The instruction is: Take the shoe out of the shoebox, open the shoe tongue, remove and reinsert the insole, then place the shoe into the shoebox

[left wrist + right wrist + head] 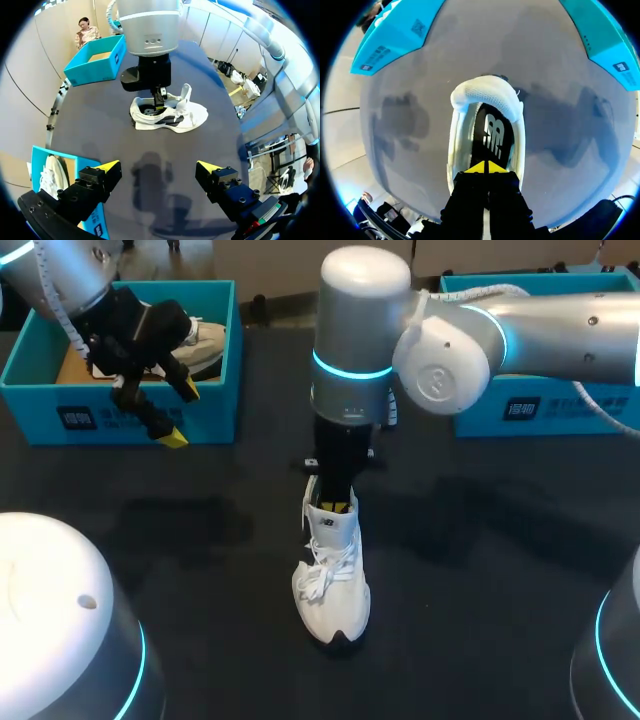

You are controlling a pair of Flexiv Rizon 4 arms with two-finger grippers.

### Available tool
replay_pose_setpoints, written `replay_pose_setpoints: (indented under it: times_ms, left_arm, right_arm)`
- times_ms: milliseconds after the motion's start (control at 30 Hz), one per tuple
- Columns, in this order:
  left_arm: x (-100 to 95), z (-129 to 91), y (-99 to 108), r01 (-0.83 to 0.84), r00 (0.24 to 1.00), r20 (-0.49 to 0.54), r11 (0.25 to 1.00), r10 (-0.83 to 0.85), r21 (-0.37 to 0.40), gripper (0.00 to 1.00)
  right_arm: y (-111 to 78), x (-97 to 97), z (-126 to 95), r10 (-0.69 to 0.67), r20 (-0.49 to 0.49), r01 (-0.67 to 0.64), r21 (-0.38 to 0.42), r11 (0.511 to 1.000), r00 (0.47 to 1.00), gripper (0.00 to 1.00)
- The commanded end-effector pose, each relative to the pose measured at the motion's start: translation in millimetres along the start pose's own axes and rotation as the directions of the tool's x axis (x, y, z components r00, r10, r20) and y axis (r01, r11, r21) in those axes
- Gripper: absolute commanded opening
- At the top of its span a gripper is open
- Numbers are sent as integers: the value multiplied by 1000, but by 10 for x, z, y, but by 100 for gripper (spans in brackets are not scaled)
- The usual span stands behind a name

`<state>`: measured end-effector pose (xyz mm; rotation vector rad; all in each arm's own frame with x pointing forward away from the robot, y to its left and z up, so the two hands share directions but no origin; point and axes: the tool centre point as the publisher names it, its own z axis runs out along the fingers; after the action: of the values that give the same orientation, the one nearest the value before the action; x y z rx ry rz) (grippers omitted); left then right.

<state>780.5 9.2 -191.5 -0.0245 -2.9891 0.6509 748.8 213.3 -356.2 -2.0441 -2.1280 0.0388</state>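
Note:
A white shoe (332,585) stands in the middle of the dark table, toe toward the near edge, laces loose. My right gripper (336,502) comes straight down into the shoe's opening. In the right wrist view its yellow tips (486,168) are pressed together, shut, just over the black insole (492,131) inside the shoe (458,145); I cannot see whether anything is pinched. My left gripper (181,414) hangs open and empty over the front wall of the left teal shoebox (120,420). From the left wrist, the shoe (172,114) lies well ahead of the open gripper (157,166).
A second white shoe (207,340) lies in the left shoebox. Another teal shoebox (530,410) stands at the back right, partly behind my right arm. In the left wrist view the left shoebox (36,160) lies under one finger.

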Motion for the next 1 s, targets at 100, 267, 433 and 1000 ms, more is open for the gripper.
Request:
replay_pose_setpoints:
  times_ms: [100,267,433,1000]
  left_arm:
    - [7,-1,1,0,1000,1,1000,0,-3,100]
    - [7,-1,1,0,1000,1,1000,0,-3,100]
    - [7,-1,1,0,1000,1,1000,0,-3,100]
    - [7,-1,1,0,1000,1,1000,0,-3,100]
  right_arm:
    - [-60,17,21,-1,-10,2,42,999,1000,0]
    - [-152,24,18,0,19,-2,72,997,1000,0]
    - [-188,12,19,-2,22,1,66,998,1000,30]
    - [-194,49,31,-13,51,9,77,997,999,100]
